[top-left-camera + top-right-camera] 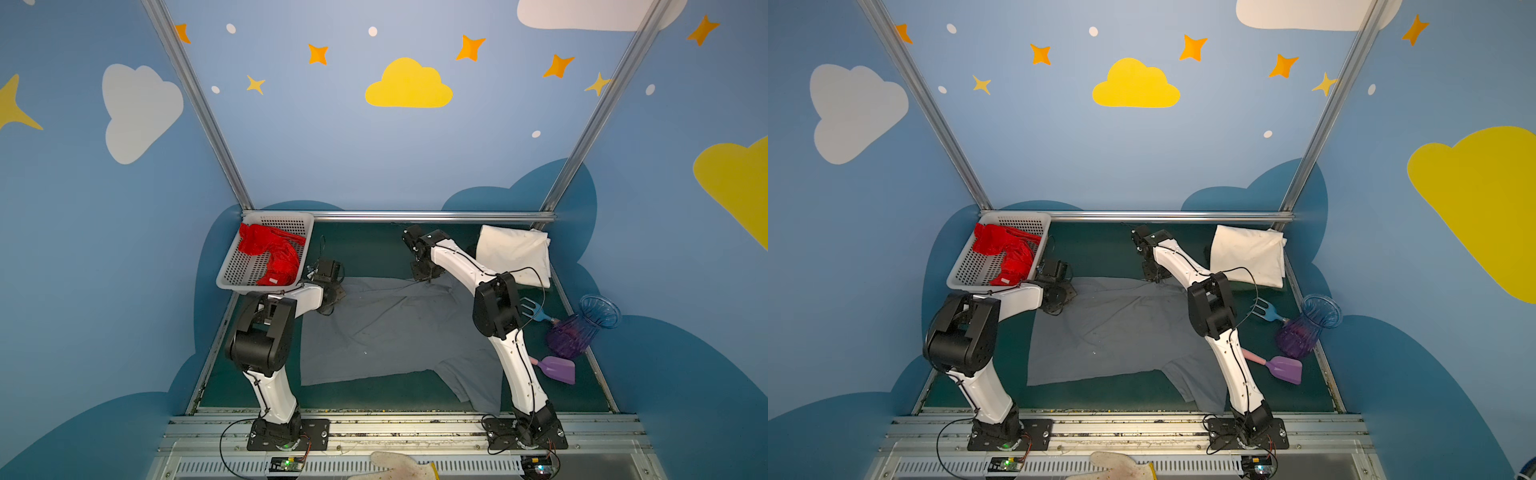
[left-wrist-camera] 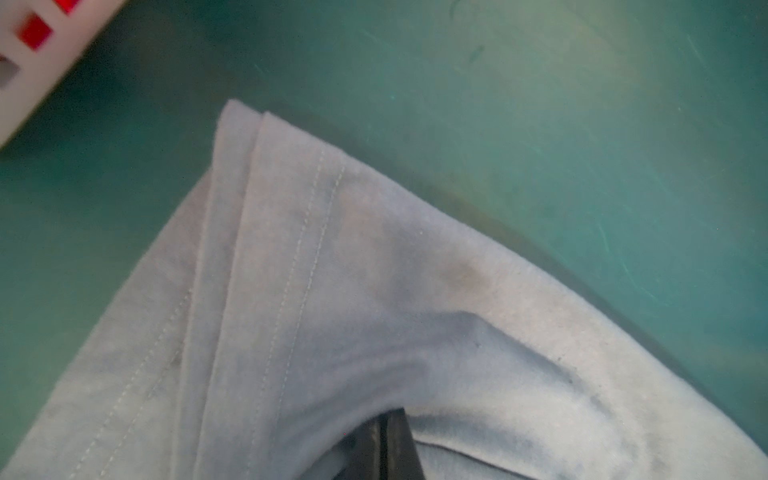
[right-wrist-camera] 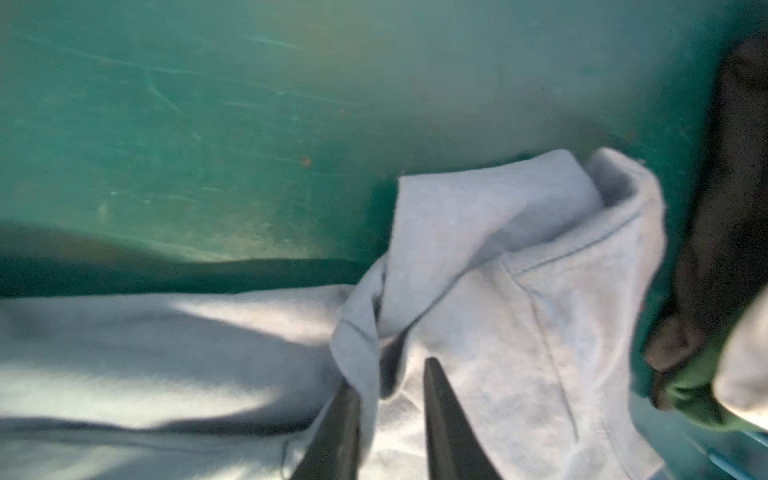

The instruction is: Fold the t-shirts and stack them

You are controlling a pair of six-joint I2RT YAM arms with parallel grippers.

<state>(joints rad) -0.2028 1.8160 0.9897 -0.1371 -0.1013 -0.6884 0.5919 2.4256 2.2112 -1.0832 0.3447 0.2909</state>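
A slate grey t-shirt (image 1: 395,332) (image 1: 1113,328) lies spread on the green mat in both top views. My left gripper (image 1: 338,293) (image 2: 384,419) is shut on its far left corner, where the stitched hem bunches around the closed fingers. At the shirt's far right corner my right gripper (image 1: 428,278) (image 3: 390,374) stands open. A raised fold of grey cloth lies between its fingers, against one of them. The bright red t-shirt (image 1: 274,253) sits crumpled in the white basket (image 1: 276,215). The cream-white t-shirt (image 1: 515,253) lies folded at the back right.
Along the right edge of the mat lie a purple-blue glass vase (image 1: 577,328), a blue toy fork (image 1: 536,311) and a purple scoop (image 1: 559,370). A pale glove (image 1: 399,465) rests on the front rail. Metal rails border the mat.
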